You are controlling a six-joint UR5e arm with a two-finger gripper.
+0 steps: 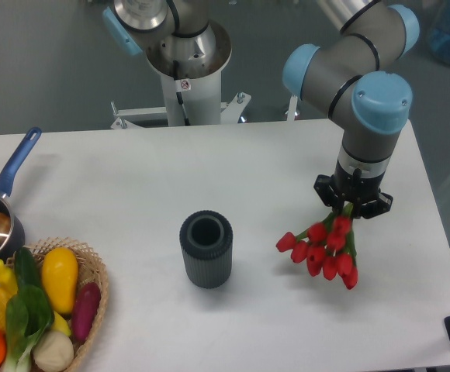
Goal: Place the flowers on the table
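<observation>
The flowers [323, 249], a bunch of red tulip buds on thin green stems, hang at the right side of the white table [116, 178]. My gripper [350, 208] points down over the table and is shut on the stems, with the buds spreading out below and to the left of it. I cannot tell whether the buds touch the tabletop. The gripper's fingers are mostly hidden by the black wrist and the stems.
A dark grey ribbed vase [206, 249] stands upright at the table's middle, left of the flowers. A wicker basket [93, 273] of vegetables sits at the front left corner. A blue-handled pan [0, 209] is at the left edge. The arm's base [186, 54] stands behind the table.
</observation>
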